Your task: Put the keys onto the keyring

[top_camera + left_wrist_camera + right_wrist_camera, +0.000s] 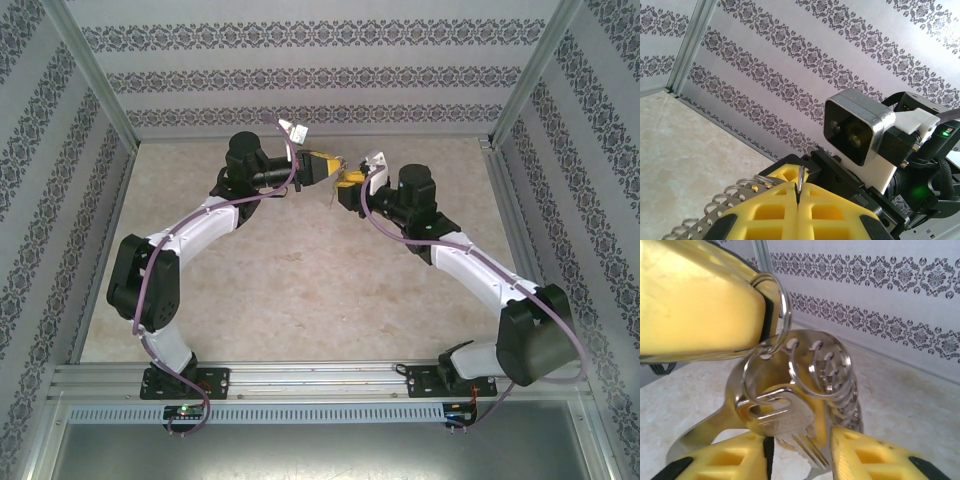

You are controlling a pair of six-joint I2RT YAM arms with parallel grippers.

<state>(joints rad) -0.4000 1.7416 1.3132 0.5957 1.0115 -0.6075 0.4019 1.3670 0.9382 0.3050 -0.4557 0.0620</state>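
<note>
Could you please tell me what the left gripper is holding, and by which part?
The left gripper is shut on a wire ring, pinching one arc of it edge-on; the key and the keyring dangle below it.

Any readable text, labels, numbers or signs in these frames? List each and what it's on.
No readable text anywhere.
key: any stamping on its head is too blurred to read.
wallpaper: ornament bands only, no lettering.
camera housing: no label visible.

Pale beige, marble-patterned desk [300,290], an aluminium rail [320,372] along its near edge, patterned walls [300,75] around it.
</note>
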